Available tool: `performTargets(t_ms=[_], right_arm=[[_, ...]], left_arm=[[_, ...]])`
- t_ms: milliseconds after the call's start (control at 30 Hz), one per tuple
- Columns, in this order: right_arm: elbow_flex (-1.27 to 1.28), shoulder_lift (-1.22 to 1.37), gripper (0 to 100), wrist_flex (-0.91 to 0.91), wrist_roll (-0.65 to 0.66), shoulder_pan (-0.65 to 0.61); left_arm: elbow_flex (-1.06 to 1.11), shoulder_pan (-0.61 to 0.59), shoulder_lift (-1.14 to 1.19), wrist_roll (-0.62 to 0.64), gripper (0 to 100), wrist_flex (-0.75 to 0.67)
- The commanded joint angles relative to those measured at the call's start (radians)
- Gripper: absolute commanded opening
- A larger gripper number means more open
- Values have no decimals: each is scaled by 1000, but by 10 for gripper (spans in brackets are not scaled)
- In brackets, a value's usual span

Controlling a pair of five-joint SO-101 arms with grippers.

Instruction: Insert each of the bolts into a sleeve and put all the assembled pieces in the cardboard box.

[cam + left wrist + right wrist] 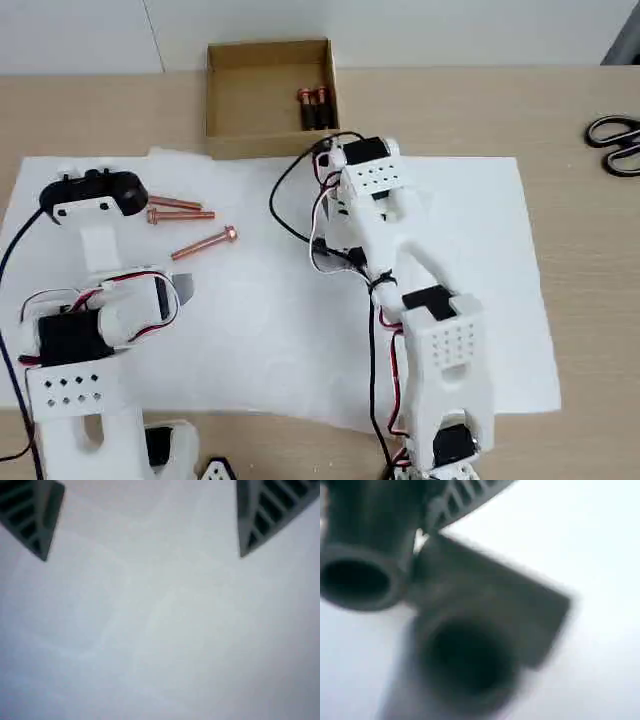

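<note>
The left hand hangs over bare paper, fingers wide apart, nothing between them. In the high view it sits low on the sheet's left side. The three loose bolts lie from it at 12 to 1 o'clock. The nearest bolt is close, at 1 o'clock, slanted along the 8-to-2 line with its head at the 2 o'clock end. The other two lie farther out at 12 o'clock, side by side, nearly along the 9-to-3 line.

The right hand is well apart from the bolts, which lie at its 8 to 9 o'clock. It sits at the sheet's far edge, with the box just beside it at 11 o'clock. Its wrist view shows three dark sleeves close up, two with bores open toward the camera and one lying side-on. Whether this hand is apart or clamped I cannot tell. Two assembled pieces lie in the box's right corner, along the 12-to-6 line.

The left arm looks the nearer one for the bolts. A grasp would likely go best across the slanted shank, and the bolt would then need to travel toward 2 o'clock to meet a sleeve.
</note>
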Motion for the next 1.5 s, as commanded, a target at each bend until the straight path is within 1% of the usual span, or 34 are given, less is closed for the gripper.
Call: performTargets(t_ms=[0, 133, 400, 500, 667, 867, 933, 1033, 1167, 1233, 1400, 1467], right_arm=[[-3, -151, 4, 13, -5, 4], [44, -219, 4, 13, -5, 1], [298, -321, 3, 5, -5, 21], [322, -340, 3, 4, -5, 31], [336, -289, 3, -47, -5, 36], [304, -186, 3, -56, -5, 38], [278, -171, 3, -50, 35, 45], [275, -165, 4, -50, 193, 47], [275, -162, 5, -50, 207, 51], [275, -168, 27, -42, 207, 51], [273, -168, 148, -28, 209, 50], [273, -170, 162, -28, 209, 48]], left_arm=[[-2, -2, -8, -6, 233, -20], [-2, -2, -8, -6, 233, -20], [-2, -2, -8, -8, 233, -21], [-2, 0, -6, -8, 233, -21], [-2, 0, -6, -8, 233, -21], [-2, 0, -8, -8, 233, -21], [-2, 0, -8, -8, 233, -21], [-2, 0, -8, -8, 233, -21], [-2, 0, -8, -8, 233, -20], [-2, 0, -8, -8, 233, -20], [-2, 0, -8, -8, 233, -20], [-2, 0, -8, -8, 233, -20]])
